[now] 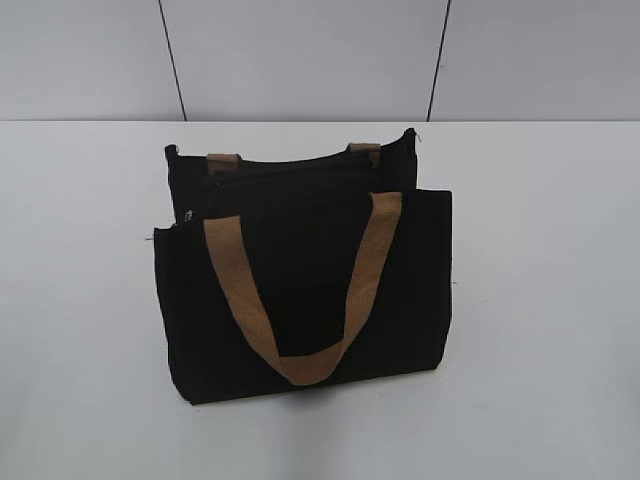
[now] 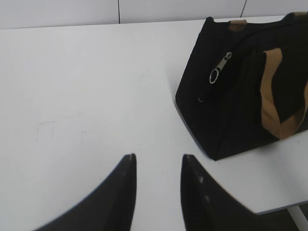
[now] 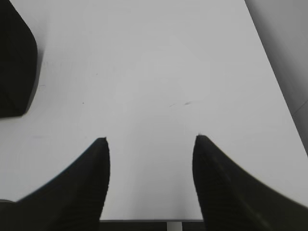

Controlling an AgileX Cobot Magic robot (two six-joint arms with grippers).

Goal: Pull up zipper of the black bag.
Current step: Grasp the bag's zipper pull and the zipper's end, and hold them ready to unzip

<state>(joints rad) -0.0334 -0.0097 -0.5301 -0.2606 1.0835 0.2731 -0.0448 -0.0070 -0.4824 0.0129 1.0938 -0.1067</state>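
The black bag (image 1: 300,290) stands on the white table (image 1: 540,300), its tan handle (image 1: 300,300) hanging over the front. The zipper runs along its top; its silvery pull tab (image 2: 220,68) hangs at the bag's left end and shows faintly in the exterior view (image 1: 190,214). In the left wrist view the bag (image 2: 231,106) is at the upper right. My left gripper (image 2: 158,159) is open and empty, well above the table, short and left of the bag. My right gripper (image 3: 151,138) is open and empty; the bag's corner (image 3: 14,62) lies at its far left. Neither gripper shows in the exterior view.
A grey panelled wall (image 1: 300,50) stands behind the table. The table's near edge (image 3: 154,220) runs just under my right gripper, and its right edge (image 3: 274,72) slants past it. The table's near edge shows at the lower right of the left wrist view.
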